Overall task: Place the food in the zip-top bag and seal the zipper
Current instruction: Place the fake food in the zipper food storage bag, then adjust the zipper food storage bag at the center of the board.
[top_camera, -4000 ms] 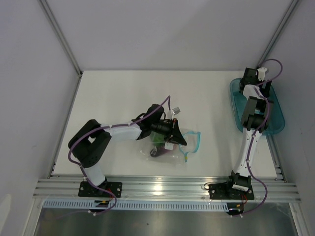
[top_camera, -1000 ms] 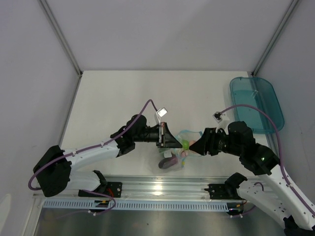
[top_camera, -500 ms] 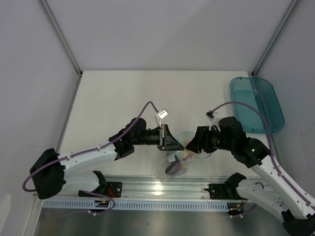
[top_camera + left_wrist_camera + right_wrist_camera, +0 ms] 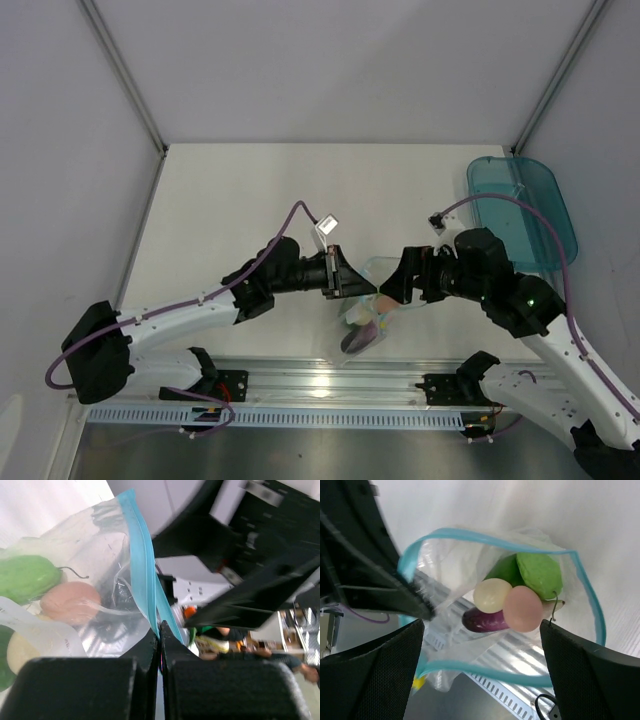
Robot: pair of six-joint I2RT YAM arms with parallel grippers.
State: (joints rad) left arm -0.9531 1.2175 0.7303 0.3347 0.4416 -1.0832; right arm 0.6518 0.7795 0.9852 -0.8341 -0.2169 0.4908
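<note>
The zip-top bag hangs between my two grippers near the table's front edge. My left gripper is shut on the zipper, the teal strip at the bag's rim, and holds the bag up. In the right wrist view the bag's mouth is open as a loop. Inside lie the green pepper, the whitish egg, the pink ball and the purple eggplant. My right gripper is wide open, and the near zipper strip passes between its fingers.
A teal translucent tray lies at the table's right edge. The metal rail runs along the front edge just below the hanging bag. My left gripper's finger shows at the bag's left rim.
Over four seconds the right arm came from the tray to the bag. In the last half second both grippers rose slightly and the bag hangs higher between them.
</note>
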